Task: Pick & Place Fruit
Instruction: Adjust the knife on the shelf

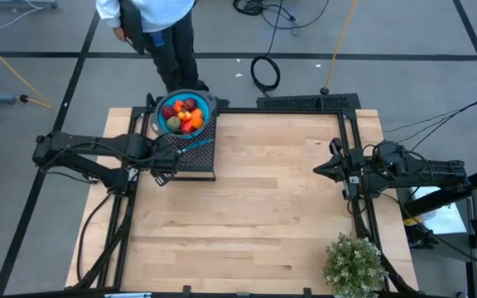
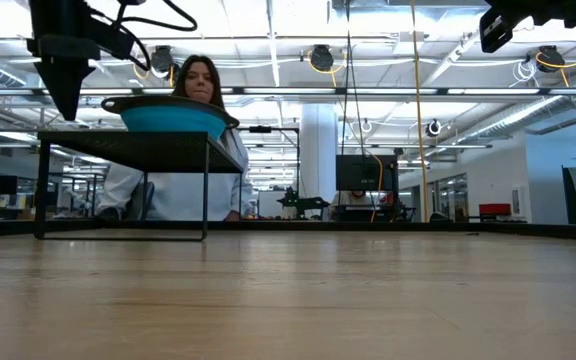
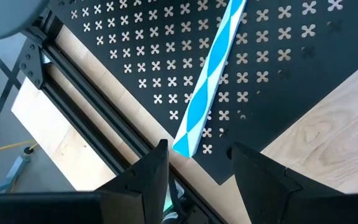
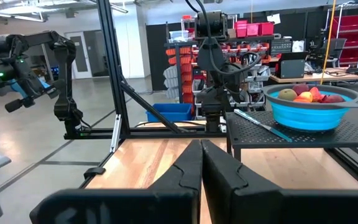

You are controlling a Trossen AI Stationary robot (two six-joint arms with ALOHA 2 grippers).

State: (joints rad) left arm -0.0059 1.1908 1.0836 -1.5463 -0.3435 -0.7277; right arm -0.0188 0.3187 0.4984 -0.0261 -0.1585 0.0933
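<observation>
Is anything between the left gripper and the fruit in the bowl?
Nothing visible blocks it. The left gripper hangs over the black rack, jaws open above the blue striped utensil; the fruit lies uncovered in the blue bowl farther along.

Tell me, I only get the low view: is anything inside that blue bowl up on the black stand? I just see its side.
Observer: Yes. From above, the bowl is piled with toy fruit: red, orange and one brownish-green piece.
Operator: Is that all that's on the stand?
Observer: No. A blue-and-white striped utensil lies flat on the stand beside the bowl.
Operator: And the dark thing hanging at my top left?
Observer: That is the left gripper. Its wrist view shows it open, with a finger on either side of the utensil's end, not closed on it.
</observation>
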